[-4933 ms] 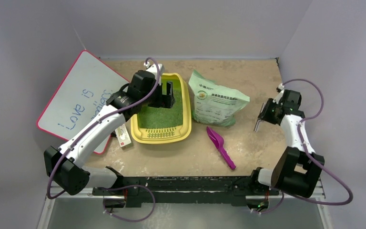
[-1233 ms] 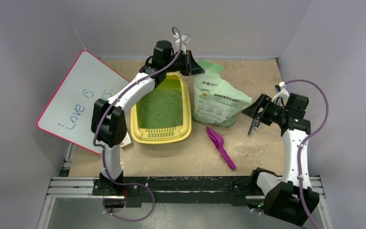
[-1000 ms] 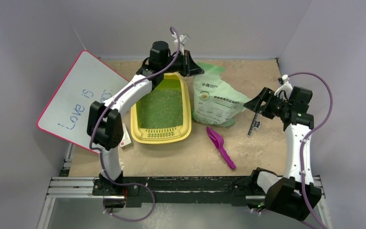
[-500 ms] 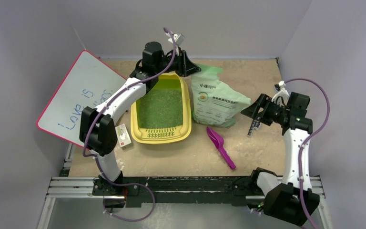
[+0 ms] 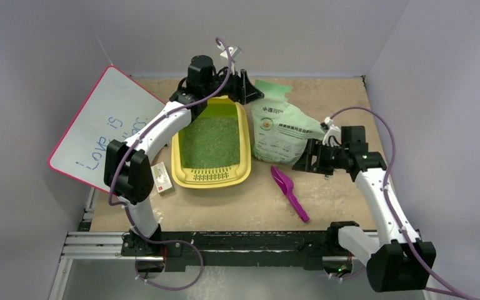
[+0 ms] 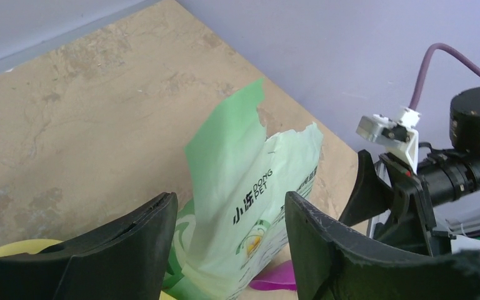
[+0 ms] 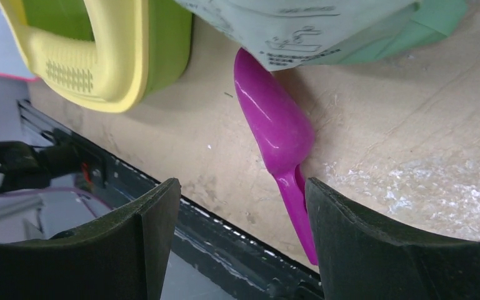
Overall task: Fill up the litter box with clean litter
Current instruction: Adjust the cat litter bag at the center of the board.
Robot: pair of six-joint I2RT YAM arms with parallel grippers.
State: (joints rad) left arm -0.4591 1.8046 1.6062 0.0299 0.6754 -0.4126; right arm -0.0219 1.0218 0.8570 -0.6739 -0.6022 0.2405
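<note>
The yellow litter box [image 5: 245, 164] lies left of centre, its floor covered with green clean litter [image 5: 212, 140]. The pale green bag [image 5: 285, 130] lies to its right, with the torn top corner standing up. My left gripper [image 5: 245, 90] hovers open by that corner. In the left wrist view the bag [image 6: 244, 194] shows beyond the gap of this gripper [image 6: 228, 250], and nothing is pinched. My right gripper [image 5: 301, 162] is open, low beside the bag's near right edge. The purple scoop [image 7: 275, 131] lies on the table ahead of its open jaws [image 7: 244, 244].
A white board with a pink edge [image 5: 100, 131] leans at the left. A small white box [image 5: 161, 177] lies by the tray's near left corner. The scoop [image 5: 289, 191] sits between the tray and the right arm. Grey walls close in the table.
My left gripper has opened and let go of the bag's top corner, which still stands up. The right arm has swung left toward the bag and scoop.
</note>
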